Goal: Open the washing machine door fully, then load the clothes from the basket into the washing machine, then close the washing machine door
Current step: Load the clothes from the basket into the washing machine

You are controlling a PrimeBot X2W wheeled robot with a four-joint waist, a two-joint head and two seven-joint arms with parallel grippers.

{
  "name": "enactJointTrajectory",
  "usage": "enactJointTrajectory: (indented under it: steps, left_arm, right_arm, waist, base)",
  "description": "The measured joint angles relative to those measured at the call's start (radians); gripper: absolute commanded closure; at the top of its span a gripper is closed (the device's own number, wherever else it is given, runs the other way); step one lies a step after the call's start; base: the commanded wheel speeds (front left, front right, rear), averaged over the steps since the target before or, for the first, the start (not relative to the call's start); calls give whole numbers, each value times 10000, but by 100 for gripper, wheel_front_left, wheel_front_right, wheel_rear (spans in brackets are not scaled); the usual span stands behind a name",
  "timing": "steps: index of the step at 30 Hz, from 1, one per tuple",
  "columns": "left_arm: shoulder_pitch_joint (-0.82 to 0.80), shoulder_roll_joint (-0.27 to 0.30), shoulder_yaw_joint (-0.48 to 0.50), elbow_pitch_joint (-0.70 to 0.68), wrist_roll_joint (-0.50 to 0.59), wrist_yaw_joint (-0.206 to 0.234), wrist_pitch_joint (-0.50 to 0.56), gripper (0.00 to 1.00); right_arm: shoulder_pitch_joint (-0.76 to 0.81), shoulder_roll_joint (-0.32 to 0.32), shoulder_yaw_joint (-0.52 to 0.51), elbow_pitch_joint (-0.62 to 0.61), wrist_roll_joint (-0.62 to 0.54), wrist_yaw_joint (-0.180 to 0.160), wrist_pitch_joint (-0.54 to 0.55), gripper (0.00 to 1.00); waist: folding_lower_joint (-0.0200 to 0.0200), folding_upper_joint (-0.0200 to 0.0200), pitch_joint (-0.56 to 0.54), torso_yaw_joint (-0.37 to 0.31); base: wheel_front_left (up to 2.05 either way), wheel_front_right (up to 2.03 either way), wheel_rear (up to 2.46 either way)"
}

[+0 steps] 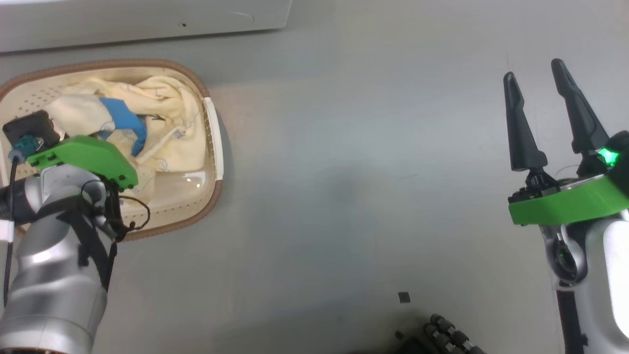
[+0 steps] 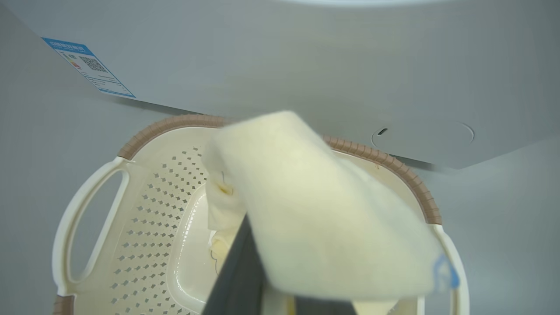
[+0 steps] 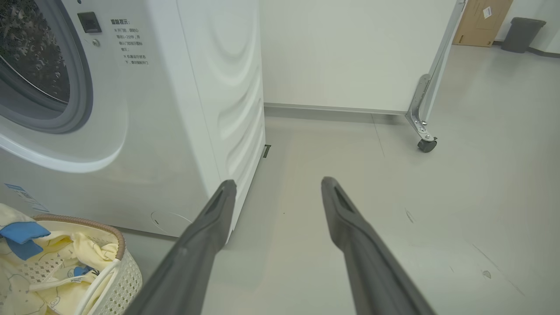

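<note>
The left gripper [image 2: 253,249] reaches down into the basket [image 2: 144,245], its jaws pinched almost together on a fold of the clothes [image 2: 315,210] — the cream fabric drapes over the dark finger in the left wrist view, while the head view shows the rest of the garment heaped in the basket beside the wrist. The step in hand looks like the lift-out. To do it well, the arm should rise straight up until the trailing cloth hangs free of the brown rim [image 2: 380,157]. A sideways pull risks dragging the light basket along or snagging the fabric on a handle [image 2: 70,218]. The pinch seems to take only an edge, so a slow lift suits it.

The right gripper [image 1: 533,69] hovers over the floor [image 1: 344,196], well apart from the basket, jaws spread wide and empty — it is best left out of the swing path. Farther off, just behind the basket, stands the washing machine [image 3: 175,109]. Its grey gasket [image 3: 83,87] and steel drum [image 3: 30,52] look uncovered in the right wrist view. The carry should end deep inside that mouth, with nothing left hanging over the gasket.
</note>
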Motion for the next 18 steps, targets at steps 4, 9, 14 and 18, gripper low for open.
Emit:
enactJointTrajectory:
  steps: [4,9,14,18]
  left_arm:
    - [1069,31,280,-1392,284,295,-2,100]
    - [2527,27,604,-3080,709,593,0,100]
    - [4039,10,899,-5070,1241,779,0,100]
    - [4895,2,949,-6184,1534,842,0,100]
  right_arm:
    - [360,0,-36,59,-161,0,140,0]
    - [787,0,-105,107,-282,0,295,0]
    - [1313,8,-203,167,-337,0,481,0]
    - [1650,23,-217,174,-420,0,600,0]
  waist:
    - [0,0,-699,96]
    - [0,0,-1608,213]
    - [0,0,-2658,369]
    - [0,0,-3288,490]
  base:
    - [0,0,0]
    - [0,0,0]
    - [0,0,0]
    - [0,0,0]
